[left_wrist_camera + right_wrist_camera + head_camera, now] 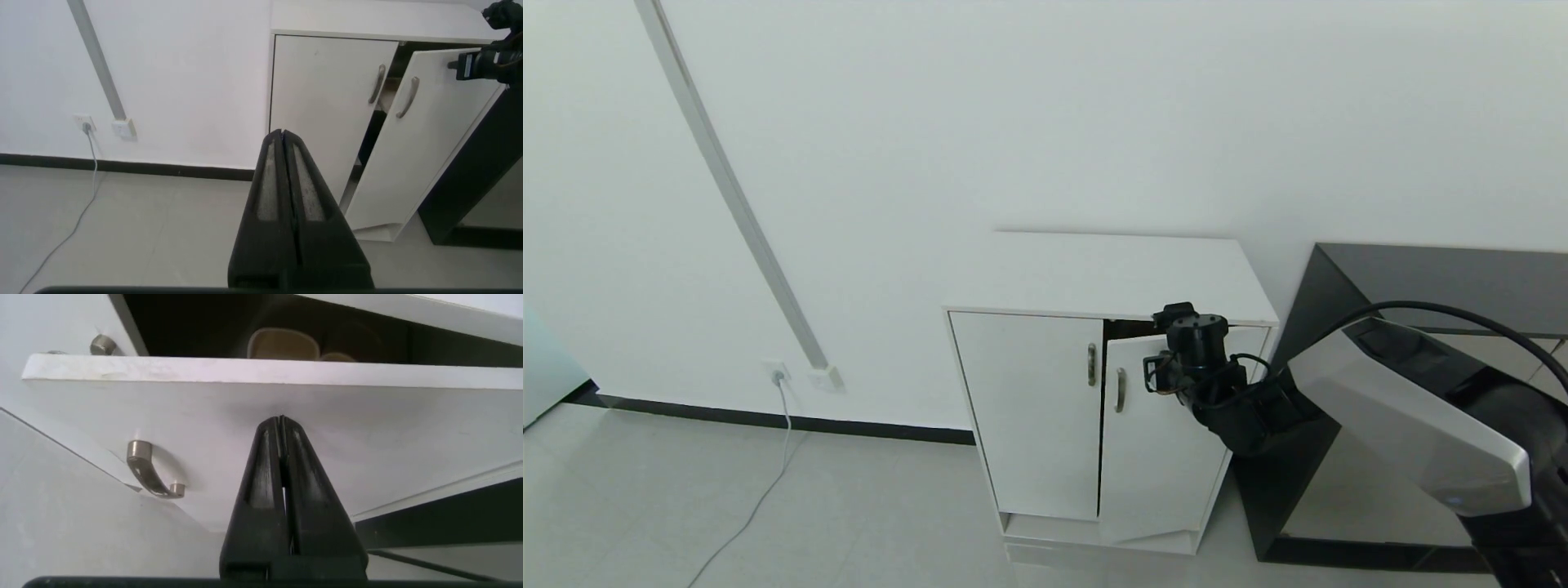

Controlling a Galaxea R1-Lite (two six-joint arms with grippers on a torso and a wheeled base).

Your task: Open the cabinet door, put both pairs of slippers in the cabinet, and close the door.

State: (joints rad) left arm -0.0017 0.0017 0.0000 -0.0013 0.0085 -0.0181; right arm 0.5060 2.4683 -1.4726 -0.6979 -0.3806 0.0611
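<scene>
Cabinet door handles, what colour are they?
Silver metal handles, clearest in the right wrist view.

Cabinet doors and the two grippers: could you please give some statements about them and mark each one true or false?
The right door is slightly ajar. True.
The left door stands wide open. False: it is closed.
The right gripper is shut, its tip at the right door's outer face. True.
The left gripper holds a slipper. False: it is shut on nothing, away from the cabinet.
Nothing lies inside the cabinet. False: a tan slipper shows inside.
</scene>
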